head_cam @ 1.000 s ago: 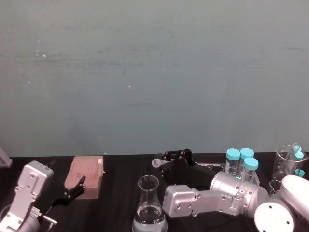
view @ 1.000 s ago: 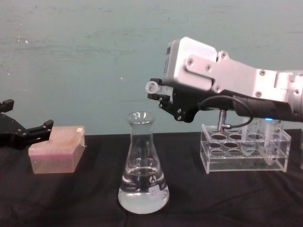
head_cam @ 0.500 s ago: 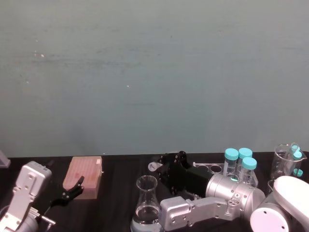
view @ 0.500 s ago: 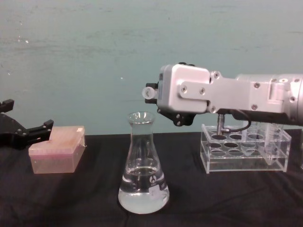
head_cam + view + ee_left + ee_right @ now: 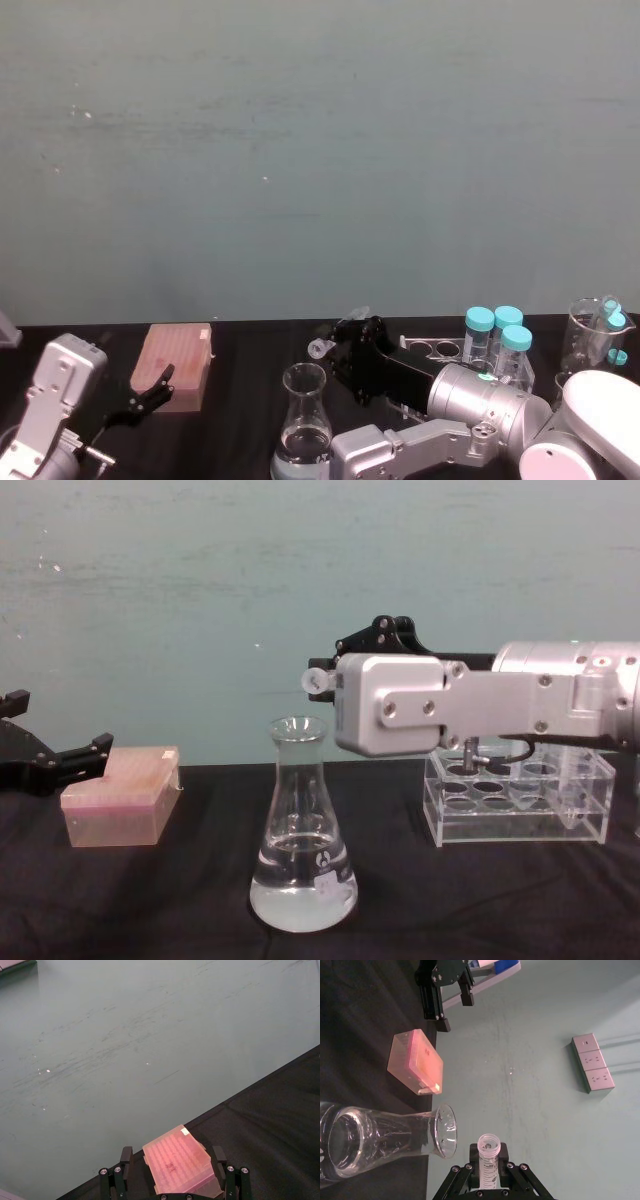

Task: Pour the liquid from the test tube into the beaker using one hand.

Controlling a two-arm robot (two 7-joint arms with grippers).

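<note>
Black desk [image 5: 150, 900], teal wall [image 5: 150, 580] — your right claw [image 5: 488, 1176] clamps the test tube [image 5: 488, 1152] near level, mouth just above and right of the lip of the mid-desk beaker [image 5: 302, 820]; left claw [image 5: 171, 1160] parked open, left edge.

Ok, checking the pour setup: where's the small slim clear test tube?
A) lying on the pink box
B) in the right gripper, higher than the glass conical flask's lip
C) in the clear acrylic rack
B: the right gripper holds the slim clear test tube, mouth higher than the lip of the glass conical flask.
</note>
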